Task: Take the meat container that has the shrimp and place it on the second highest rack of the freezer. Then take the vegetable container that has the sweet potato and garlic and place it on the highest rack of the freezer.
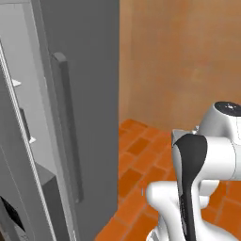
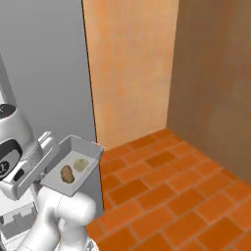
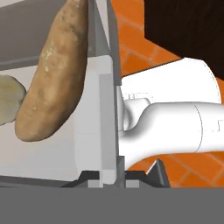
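The floor (image 2: 162, 191) is orange brick tile, running to a pale orange wall (image 2: 130, 68) at 12 o'clock and a darker brown wall (image 2: 215, 73) at 2 o'clock in the right base view. The grey freezer (image 1: 80, 94) stands at my 10 o'clock, its long handle (image 1: 68, 127) upright on the closed door; at 9 o'clock in the left base view the other door stands open, with white inside (image 1: 19, 108) showing.

My pincer (image 3: 107, 177) pinches the rim of the grey tray (image 2: 73, 166), its fingers pressed on either side of the wall. I hold the tray in the air beside the freezer, clear of the floor.

The right base view shows the whole tray with the sweet potato (image 2: 67, 174) and the pale garlic (image 2: 81, 164) inside. The hand view shows the sweet potato (image 3: 52, 74) up close against the tray wall, garlic (image 3: 8, 98) at 9 o'clock. The left base view shows my arm (image 1: 202, 164).
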